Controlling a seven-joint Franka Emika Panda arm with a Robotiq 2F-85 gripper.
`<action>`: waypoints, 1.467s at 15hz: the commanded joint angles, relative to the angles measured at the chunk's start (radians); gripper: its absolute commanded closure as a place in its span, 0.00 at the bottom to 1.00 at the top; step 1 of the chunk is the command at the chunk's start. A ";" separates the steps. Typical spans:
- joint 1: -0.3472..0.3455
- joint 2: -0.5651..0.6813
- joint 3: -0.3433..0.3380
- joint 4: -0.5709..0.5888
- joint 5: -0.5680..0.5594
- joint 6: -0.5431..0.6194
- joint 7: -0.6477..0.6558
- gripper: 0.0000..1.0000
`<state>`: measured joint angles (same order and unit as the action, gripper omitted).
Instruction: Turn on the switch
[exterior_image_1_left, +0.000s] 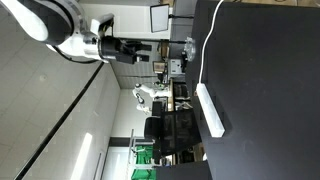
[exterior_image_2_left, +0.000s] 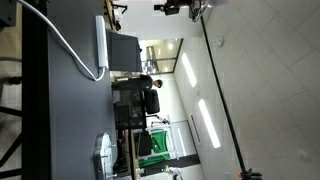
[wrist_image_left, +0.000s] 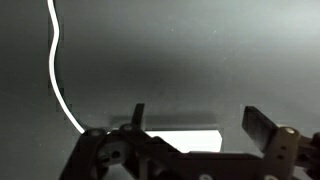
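White power strip (wrist_image_left: 195, 137), hand (wrist_image_left: 198, 118) apparently open

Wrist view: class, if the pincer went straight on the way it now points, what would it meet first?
Most likely the white power strip, seen between the fingers of the open pincer, on the dark table. Depth is unclear, so it might touch bare table just beside the strip instead.
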<state>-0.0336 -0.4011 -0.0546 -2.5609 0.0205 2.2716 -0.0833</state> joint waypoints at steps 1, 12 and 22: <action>-0.025 0.258 -0.022 0.206 -0.017 0.087 0.008 0.00; -0.115 0.848 -0.067 0.842 -0.049 0.042 -0.028 0.75; -0.165 1.063 -0.023 1.126 -0.029 -0.271 -0.161 0.99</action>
<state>-0.1910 0.6612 -0.0858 -1.4380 -0.0026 2.0046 -0.2473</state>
